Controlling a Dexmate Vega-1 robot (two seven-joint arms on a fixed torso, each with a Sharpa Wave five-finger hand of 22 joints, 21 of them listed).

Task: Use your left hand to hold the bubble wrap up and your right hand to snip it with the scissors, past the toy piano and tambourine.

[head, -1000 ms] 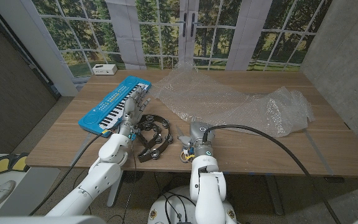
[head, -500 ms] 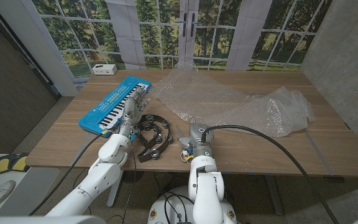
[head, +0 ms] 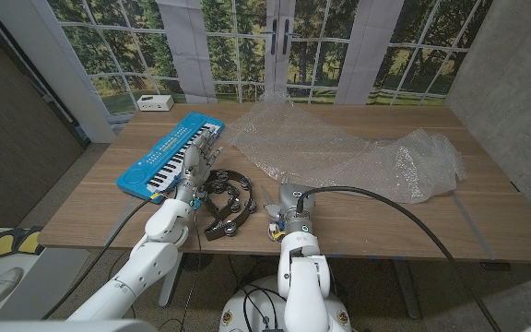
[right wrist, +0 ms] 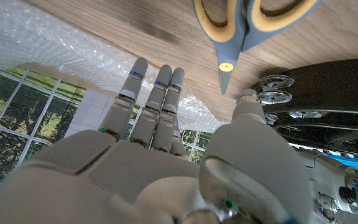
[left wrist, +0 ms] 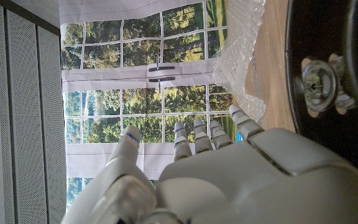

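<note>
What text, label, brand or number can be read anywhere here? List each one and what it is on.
None can be read.
Toy piano: any marking on its blue body is too small to read.
White box at the table's far left corner: dark specks, too blurred to read.
Scissors, tambourine, bubble wrap: no lettering visible.
</note>
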